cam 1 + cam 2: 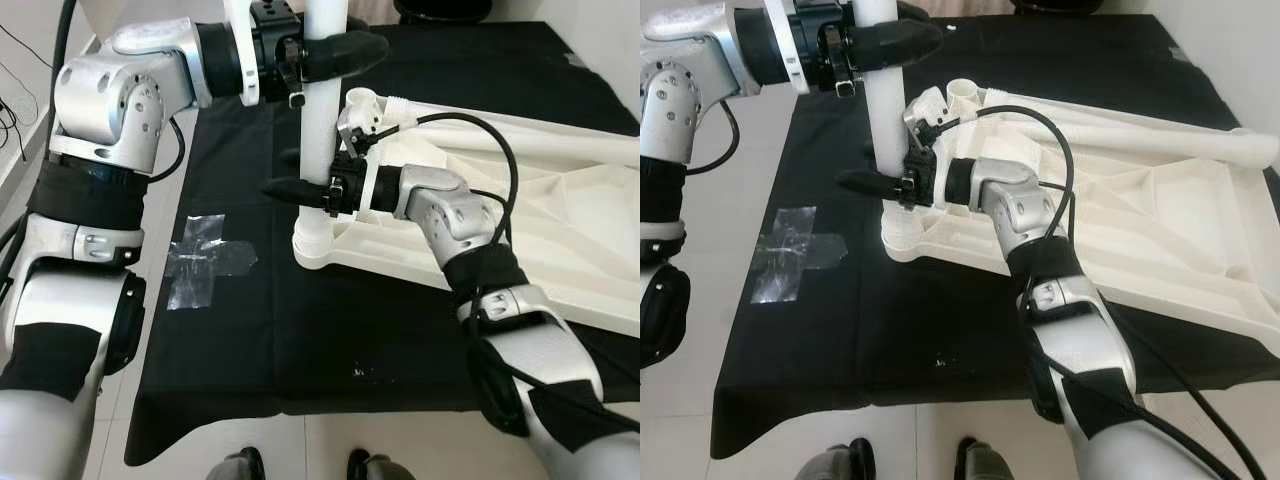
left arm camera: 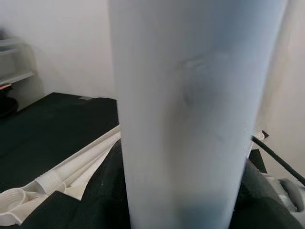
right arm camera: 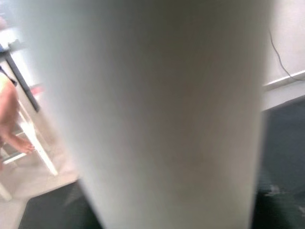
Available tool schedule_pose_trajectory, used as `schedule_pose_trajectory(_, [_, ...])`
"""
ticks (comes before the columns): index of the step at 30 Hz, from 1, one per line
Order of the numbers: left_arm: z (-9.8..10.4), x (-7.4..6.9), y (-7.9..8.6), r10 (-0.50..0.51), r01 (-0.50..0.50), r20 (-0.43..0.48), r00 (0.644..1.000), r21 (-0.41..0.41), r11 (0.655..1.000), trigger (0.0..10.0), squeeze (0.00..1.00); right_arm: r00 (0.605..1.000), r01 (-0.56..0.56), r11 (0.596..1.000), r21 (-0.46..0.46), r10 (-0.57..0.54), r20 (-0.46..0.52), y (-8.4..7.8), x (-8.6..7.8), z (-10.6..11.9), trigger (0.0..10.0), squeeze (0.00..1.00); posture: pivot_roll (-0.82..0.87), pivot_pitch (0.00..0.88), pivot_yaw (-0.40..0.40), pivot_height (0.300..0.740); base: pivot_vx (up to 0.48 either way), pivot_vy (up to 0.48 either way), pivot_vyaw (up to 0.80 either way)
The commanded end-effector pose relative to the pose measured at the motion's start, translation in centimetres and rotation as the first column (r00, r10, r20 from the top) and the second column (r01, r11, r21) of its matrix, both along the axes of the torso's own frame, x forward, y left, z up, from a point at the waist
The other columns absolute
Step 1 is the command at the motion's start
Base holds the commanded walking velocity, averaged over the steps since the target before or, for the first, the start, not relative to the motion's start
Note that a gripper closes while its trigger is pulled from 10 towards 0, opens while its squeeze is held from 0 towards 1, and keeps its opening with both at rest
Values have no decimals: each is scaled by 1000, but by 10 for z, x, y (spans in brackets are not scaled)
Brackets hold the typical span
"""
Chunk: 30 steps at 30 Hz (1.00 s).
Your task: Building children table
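Leg [image 1: 322, 120] of white plastic, upright in corner socket [image 1: 318, 243] of overturned tabletop [image 1: 1140, 220] on black mat [image 1: 250, 330], near mat's left edge. Left gripper [image 1: 335, 55] clamped high on leg, right gripper [image 1: 300, 190] clamped low. Likely light, stiff, smooth; best gripped mid-shaft.

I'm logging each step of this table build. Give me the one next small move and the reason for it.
Probably turn the white leg further into the corner socket of the upturned tabletop. The leg stands upright in that socket, the left end effector closed around it high up and the right end effector closed around it low down. Whether it is fully seated cannot be seen.
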<state>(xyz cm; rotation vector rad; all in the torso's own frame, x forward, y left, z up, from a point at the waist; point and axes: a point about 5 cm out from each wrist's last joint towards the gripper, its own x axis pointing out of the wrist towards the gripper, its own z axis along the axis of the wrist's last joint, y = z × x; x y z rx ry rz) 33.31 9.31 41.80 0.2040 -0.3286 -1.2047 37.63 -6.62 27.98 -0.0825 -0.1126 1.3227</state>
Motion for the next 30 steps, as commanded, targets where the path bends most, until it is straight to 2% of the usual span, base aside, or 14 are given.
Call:
schedule_pose_trajectory(1, [-12,0,-15,-27,30,-31,999,69,997,0,0,994,-101,995,-7,101,-31,19,-5,-3,0,0,55,230,3,740,0,0,0])
schedule_pose_trajectory(9, [-12,1,-16,-23,24,-13,1000,84,996,0,0,992,-123,992,-1,123,-33,21,-2,-5,0,0,55,233,8,740,0,0,0])
schedule_pose_trajectory(10, [-12,1,-15,-7,6,13,1000,88,996,2627,0,992,-125,992,1,125,-32,21,-2,-5,0,0,52,235,9,740,0,0,0])
schedule_pose_trajectory(11, [-12,2,-15,-5,4,13,1000,88,996,10000,0,991,-128,992,3,128,-31,21,-2,-5,0,0,52,235,9,740,0,0,0])
schedule_pose_trajectory(12, [-12,2,-15,-5,4,13,1000,88,996,10000,0,991,-128,992,3,128,-31,21,-2,-5,0,0,52,235,9,740,0,0,0])
schedule_pose_trajectory(13, [-12,2,-15,-5,4,13,1000,87,996,10000,882,991,-128,992,4,128,-29,21,-2,-6,0,0,52,236,11,740,0,0,0])
schedule_pose_trajectory(14, [-12,2,-15,-5,4,13,1000,87,996,10000,882,991,-128,992,4,128,-29,21,-2,-6,0,0,52,236,11,740,0,0,0])
schedule_pose_trajectory(15, [-12,1,-15,-12,11,15,1000,90,996,10000,1000,991,-130,992,6,130,-22,20,-2,-6,0,0,51,236,11,740,0,0,0])
schedule_pose_trajectory(20, [-10,1,-16,-3,1,20,1000,92,996,10000,1000,995,-100,995,-6,100,23,16,-2,-9,0,0,52,238,12,740,0,0,0])
schedule_pose_trajectory(21, [-10,0,-16,-12,10,15,1000,95,995,10000,0,997,-21,1000,-21,22,69,14,-1,-10,0,0,43,240,1,740,0,0,0])
schedule_pose_trajectory(22, [-10,0,-16,-12,10,15,1000,95,995,10000,0,997,-21,1000,-21,22,69,14,-1,-10,0,0,43,240,1,740,0,0,0])
schedule_pose_trajectory(25, [-9,-2,-16,-24,23,3,1000,94,995,10000,0,976,151,988,14,-152,154,16,-6,-17,0,0,49,244,-12,740,0,0,0])
schedule_pose_trajectory(28, [-7,-3,-15,-25,25,-1,1000,84,996,10000,0,928,273,959,75,-283,243,26,-34,-36,0,0,57,251,-9,740,0,0,0])
schedule_pose_trajectory(30, [-7,-3,-15,-24,24,-1,1000,85,996,10000,0,925,283,952,115,-303,230,30,-42,-39,0,0,53,253,-7,740,0,0,0])
